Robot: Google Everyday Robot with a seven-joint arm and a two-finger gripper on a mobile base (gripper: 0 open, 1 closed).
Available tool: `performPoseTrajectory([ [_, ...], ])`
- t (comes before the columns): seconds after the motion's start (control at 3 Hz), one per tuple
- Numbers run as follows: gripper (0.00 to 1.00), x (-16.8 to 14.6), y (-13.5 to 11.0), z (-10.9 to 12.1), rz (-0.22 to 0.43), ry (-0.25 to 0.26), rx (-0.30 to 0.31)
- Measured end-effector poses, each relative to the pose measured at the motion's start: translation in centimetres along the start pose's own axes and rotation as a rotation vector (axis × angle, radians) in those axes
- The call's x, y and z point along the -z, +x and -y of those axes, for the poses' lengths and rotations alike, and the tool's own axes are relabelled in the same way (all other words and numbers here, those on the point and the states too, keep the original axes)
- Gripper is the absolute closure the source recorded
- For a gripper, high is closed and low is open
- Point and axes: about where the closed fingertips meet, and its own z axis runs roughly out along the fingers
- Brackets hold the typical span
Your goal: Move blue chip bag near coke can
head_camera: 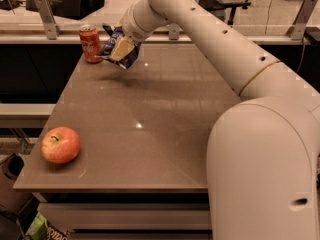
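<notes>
**Bringing the bag in beside the can: the release is under way**

Nearest the camera, the robot's bulky white arm [260,159] fills the right side, rising from a thick shoulder segment and reaching away to the upper left in one long, bent stretch. At the front left corner of the table [150,134] lies an apple [60,144], well apart from the work and no part of it. At the far left edge, the gripper [119,35] hangs just above the surface, opening to let go of the blue chip bag [120,51], which dangles crumpled from it with its shadow on the tabletop below. The coke can [90,43] stands upright just to the left of the bag, very near but, as far as I can tell, not touching it.

The carry looks all but finished. The release is already under way and needs to be gentle, keeping the bag from swinging into the can and tipping it.
</notes>
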Motion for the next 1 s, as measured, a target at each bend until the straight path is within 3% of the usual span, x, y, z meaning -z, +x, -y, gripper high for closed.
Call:
performPoseTrajectory([
  [0.67, 0.12, -0.61, -0.03, -0.36, 0.001, -0.01, 0.0],
  [1.0, 0.0, -0.89, -0.05, -0.53, 0.001, -0.014, 0.0],
])
